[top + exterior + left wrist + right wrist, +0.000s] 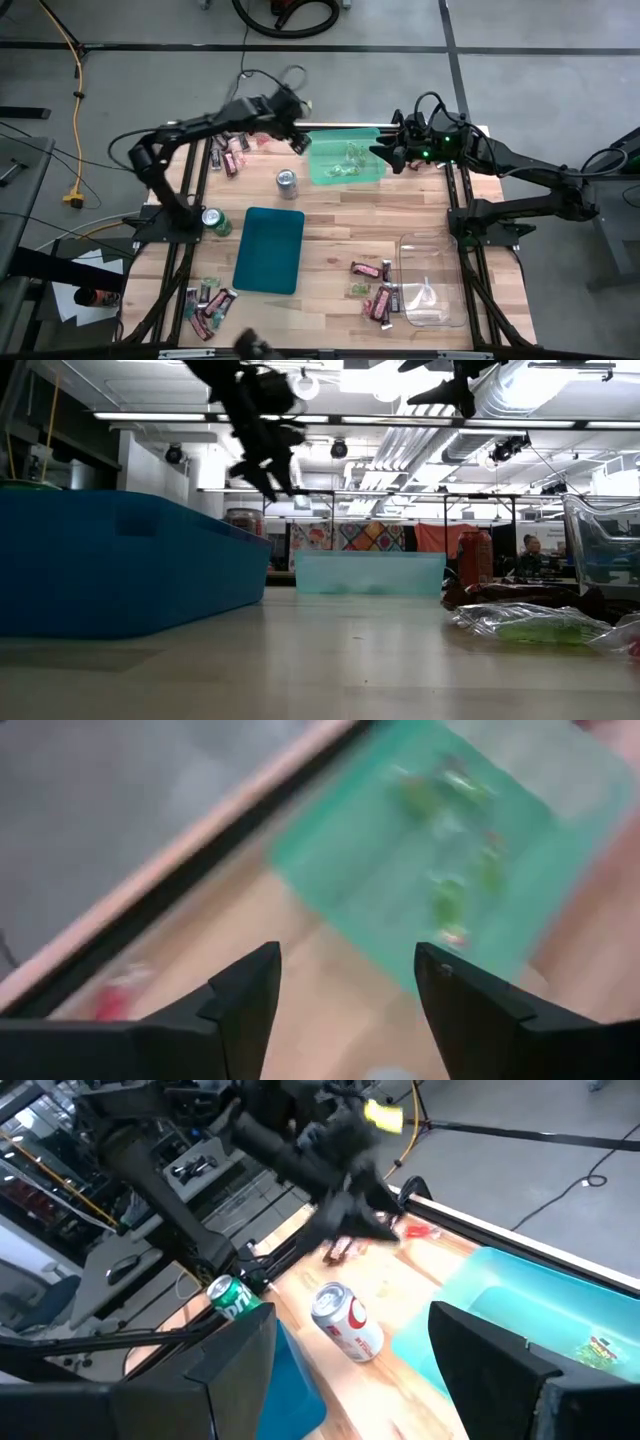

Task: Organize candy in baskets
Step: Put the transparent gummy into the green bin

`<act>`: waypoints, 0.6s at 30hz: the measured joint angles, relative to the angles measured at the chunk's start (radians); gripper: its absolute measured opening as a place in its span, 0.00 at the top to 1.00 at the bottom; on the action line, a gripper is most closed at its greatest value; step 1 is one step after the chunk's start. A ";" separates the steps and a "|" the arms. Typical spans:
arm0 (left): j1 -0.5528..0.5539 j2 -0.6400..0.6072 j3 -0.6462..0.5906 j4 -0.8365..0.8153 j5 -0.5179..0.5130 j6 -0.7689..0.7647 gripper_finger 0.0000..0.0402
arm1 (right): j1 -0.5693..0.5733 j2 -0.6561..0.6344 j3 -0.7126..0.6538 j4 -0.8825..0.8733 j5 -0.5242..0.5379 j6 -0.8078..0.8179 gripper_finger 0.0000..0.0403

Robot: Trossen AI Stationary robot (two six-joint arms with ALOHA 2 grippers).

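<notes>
Left gripper (297, 141) hangs above the table by the left end of the green basket (345, 170), fingers apart and empty. Green candy (352, 153) lies inside that basket. Right gripper (385, 152) hovers over the basket's right end, fingers wide, holding nothing. Further out, a teal basket (270, 250) sits mid-table, a clear basket (432, 282) at front right. Bars (375, 297) lie beside the clear basket, and more (208, 305) at the front left. A silver can (286, 181) stands near the green basket.

Grey concrete floor (520, 25) crossed by a yellow cable (76, 100); overhead, fluorescent strip lights (150, 416) and silver ducts (545, 390) — colourful patterned hangings (370, 537) behind.
</notes>
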 joint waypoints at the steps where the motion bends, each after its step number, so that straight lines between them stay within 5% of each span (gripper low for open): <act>1: 0.033 -0.032 -0.038 0.000 -0.005 -0.015 0.45 | 0.000 0.000 0.000 0.000 0.007 0.001 0.36; 8: 0.204 -0.226 -0.358 -0.047 -0.162 -0.175 0.45 | 0.000 0.000 0.000 0.000 0.035 0.019 0.36; 18: 0.266 -0.256 -0.712 0.172 -0.165 -0.571 0.45 | 0.000 0.000 0.000 0.000 0.100 0.030 0.36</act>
